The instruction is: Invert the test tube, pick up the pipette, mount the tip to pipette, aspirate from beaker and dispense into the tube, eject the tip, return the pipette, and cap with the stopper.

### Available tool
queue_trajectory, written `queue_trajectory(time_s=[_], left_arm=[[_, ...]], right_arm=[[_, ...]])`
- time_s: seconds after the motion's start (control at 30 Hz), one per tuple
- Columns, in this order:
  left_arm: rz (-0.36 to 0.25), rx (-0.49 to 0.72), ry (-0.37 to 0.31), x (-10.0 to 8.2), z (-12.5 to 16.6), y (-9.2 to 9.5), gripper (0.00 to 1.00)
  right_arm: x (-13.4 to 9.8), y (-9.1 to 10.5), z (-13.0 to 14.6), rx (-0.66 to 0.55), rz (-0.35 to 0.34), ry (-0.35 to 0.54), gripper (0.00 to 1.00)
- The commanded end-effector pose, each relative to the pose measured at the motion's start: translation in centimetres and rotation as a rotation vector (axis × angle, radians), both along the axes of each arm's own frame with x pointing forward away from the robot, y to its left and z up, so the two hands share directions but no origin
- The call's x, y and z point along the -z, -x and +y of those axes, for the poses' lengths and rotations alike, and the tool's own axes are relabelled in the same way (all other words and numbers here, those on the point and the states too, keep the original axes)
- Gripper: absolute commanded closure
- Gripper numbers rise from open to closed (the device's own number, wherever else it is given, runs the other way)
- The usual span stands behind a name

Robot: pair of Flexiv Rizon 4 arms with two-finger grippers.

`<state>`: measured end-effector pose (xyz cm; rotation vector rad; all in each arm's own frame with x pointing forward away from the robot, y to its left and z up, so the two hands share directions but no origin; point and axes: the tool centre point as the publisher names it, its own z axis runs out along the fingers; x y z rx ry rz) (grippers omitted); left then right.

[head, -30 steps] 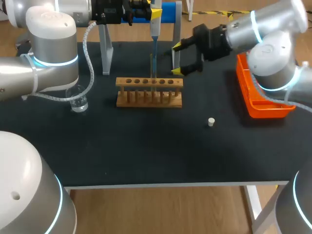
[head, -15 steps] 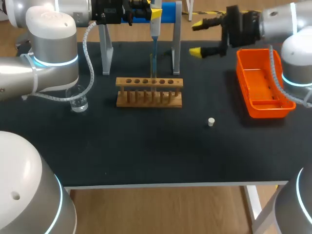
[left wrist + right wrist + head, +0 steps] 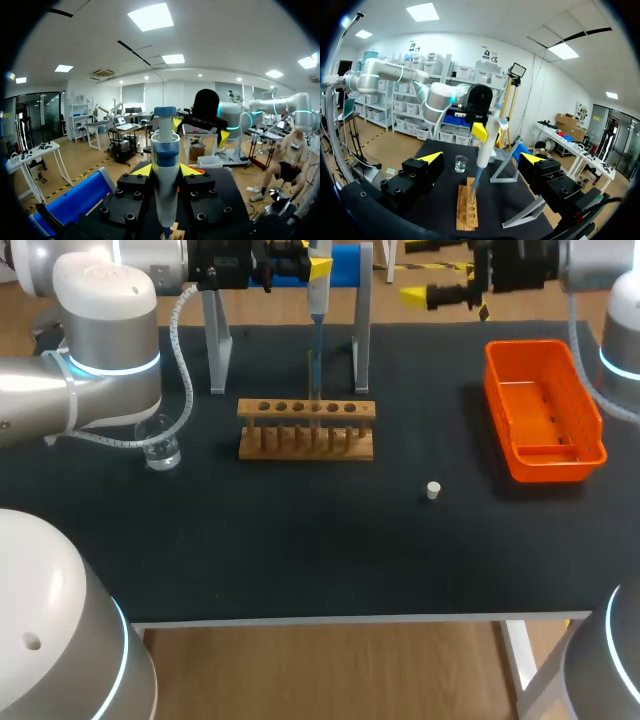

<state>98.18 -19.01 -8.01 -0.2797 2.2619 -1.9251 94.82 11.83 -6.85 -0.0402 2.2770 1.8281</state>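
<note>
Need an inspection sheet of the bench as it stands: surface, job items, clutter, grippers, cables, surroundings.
Surface: black tabletop; no spill seen.
Job's things: wooden test tube rack mid-table with a clear test tube upright in it. The blue-and-white pipette hangs above, its tip down at the tube. Glass beaker of clear liquid left of the rack. Small white stopper lying alone, right of the rack. Orange plastic tray at right. Grey pipette stand behind the rack.
Clutter: nothing seen.
Grippers: left gripper shut on the pipette; right gripper open, empty, at the far edge.
Cables: grey ribbed hose hangs from the left arm, close to the beaker.
Surroundings: nothing seen reaching over the table.
</note>
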Motion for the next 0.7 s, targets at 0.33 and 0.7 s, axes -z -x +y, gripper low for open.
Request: queue_trajectory(time_s=[0.33,0.7], left_arm=[[0.0,0.0,-0.001,0.0,0.0,-0.1,1.0],[0.0,0.0,-0.001,0.0,0.0,-0.1,1.0]], right_arm=[[-4.4,-2.6,3.9,-0.015,0.038,-0.065,0.55],[-6.6,-3.7,5.6,-0.045,0.08,-0.146,1.0]])
